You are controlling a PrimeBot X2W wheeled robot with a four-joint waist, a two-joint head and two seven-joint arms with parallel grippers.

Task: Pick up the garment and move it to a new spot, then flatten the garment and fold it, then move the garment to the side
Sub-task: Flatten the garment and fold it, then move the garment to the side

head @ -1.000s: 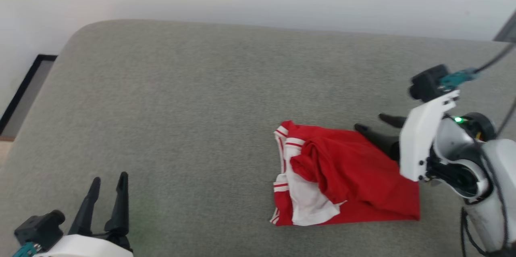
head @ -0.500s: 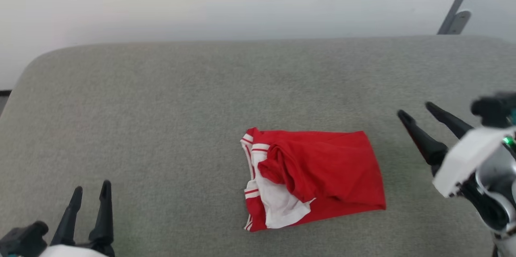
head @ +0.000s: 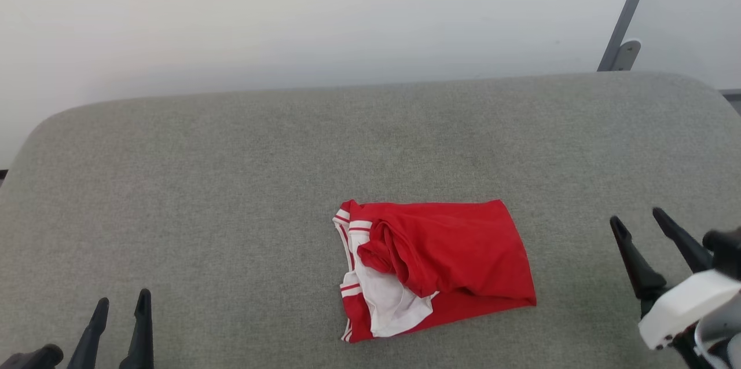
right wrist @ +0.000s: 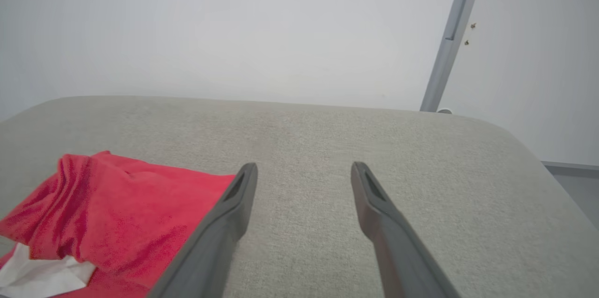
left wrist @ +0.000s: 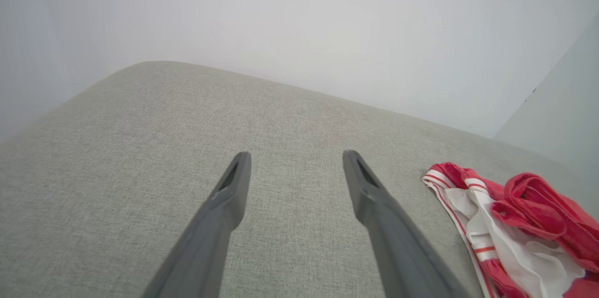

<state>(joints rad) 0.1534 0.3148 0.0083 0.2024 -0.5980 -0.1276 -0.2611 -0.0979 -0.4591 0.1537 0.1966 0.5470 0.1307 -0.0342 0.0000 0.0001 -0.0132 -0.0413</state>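
Looking down on the garment [head: 457, 253], lying folded into a rough rectangle a little right of the middle of the grey fabric surface [head: 231, 183], with the red body uppermost and a white sleeve and striped trim showing along its left edge. Judging it light, limp and soft: likely sagging and falling open once lifted, dragging rather than sliding on the woven cover, and taking no harm from a firm pinch. Favouring a hold along the tidy right-hand edge or at its two corners, catching all the layers together. Steering clear of the bunched roll beside the sleeve, where probably only the top layer would be coming up. Noting the left gripper [head: 121, 299] hovering low at the near left, well apart from the cloth, fingers spread and holding nothing. Noting the right gripper [head: 637, 216] hovering near the garment's right edge but not touching it, fingers likewise spread and holding nothing. Reading the surface as a broad padded cushion with rounded corners, probably giving a little under pressure. Seeing a plain pale wall [head: 289, 21] rising behind it, and a grey metal strip [head: 628, 15] running up at the far right.
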